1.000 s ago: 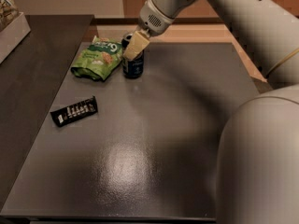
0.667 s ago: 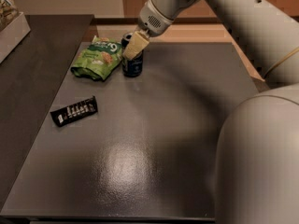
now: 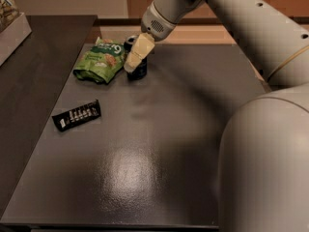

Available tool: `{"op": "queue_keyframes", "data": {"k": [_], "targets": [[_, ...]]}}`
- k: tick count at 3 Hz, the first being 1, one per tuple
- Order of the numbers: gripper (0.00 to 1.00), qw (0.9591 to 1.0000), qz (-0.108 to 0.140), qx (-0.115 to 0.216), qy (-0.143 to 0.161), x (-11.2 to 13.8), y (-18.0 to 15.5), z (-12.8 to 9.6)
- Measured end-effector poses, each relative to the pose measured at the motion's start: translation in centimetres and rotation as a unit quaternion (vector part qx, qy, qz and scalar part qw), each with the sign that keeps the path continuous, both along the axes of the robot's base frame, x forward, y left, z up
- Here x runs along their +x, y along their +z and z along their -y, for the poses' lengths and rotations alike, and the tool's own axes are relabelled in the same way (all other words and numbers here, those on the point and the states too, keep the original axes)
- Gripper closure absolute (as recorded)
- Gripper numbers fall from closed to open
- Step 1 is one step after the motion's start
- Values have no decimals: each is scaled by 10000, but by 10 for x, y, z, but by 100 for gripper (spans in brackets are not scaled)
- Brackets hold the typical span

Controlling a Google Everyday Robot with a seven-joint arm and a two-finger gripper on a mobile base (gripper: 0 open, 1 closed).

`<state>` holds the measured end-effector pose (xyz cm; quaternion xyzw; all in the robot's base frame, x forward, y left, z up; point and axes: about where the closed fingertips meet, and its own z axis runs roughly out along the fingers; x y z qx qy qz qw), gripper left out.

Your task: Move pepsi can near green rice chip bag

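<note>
no legible text on green rice chip bag [image 3: 100, 62] or pepsi can [image 3: 140, 72] at the tool [image 3: 134, 58]

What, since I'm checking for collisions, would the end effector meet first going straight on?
Probably the pepsi can: the end effector sits at the far side of the table, angled down-left at it. The green rice chip bag lies just beside; depth is unclear.

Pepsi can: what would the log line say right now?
gripper: at pepsi can | pepsi can: upright, beside green rice chip bag | black wrapper bar: nearer camera, apart
</note>
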<state>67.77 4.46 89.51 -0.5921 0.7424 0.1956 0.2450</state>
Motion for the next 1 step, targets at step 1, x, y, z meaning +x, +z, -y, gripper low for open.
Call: {"op": "queue_keyframes", "data": {"k": [1], "targets": [[0, 10000, -1, 0, 1, 0, 0, 0]]}}
